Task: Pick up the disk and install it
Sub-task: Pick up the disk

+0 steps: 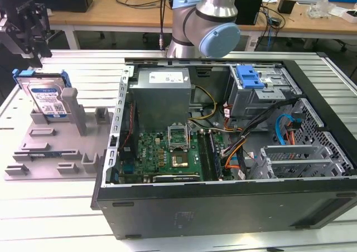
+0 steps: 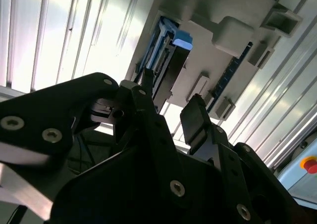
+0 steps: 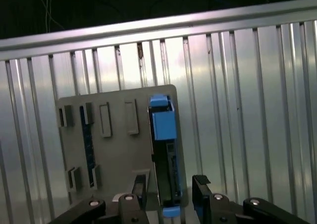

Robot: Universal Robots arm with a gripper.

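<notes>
Your disk (image 1: 47, 98) shows silver metal under a white-and-blue printed label, rimmed by a bright blue carrier frame, against a plain grey fixture tray (image 1: 56, 149). The gripper (image 3: 171, 190) is black; the table (image 1: 50, 218) is silver, striped with ribs. At the exterior view's right, the black computer case (image 1: 223, 213) frames a green motherboard (image 1: 167, 151), a blue drive-bay latch (image 1: 249, 76) and orange cables (image 1: 237, 150). The arm (image 1: 215, 1) is silver, its joint cap (image 1: 220, 40) pale blue.

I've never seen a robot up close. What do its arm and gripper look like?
The arm is a silver metal tube with rounded pale-blue joint caps. The gripper is black, with angular linked fingers and small silver screws.
</notes>
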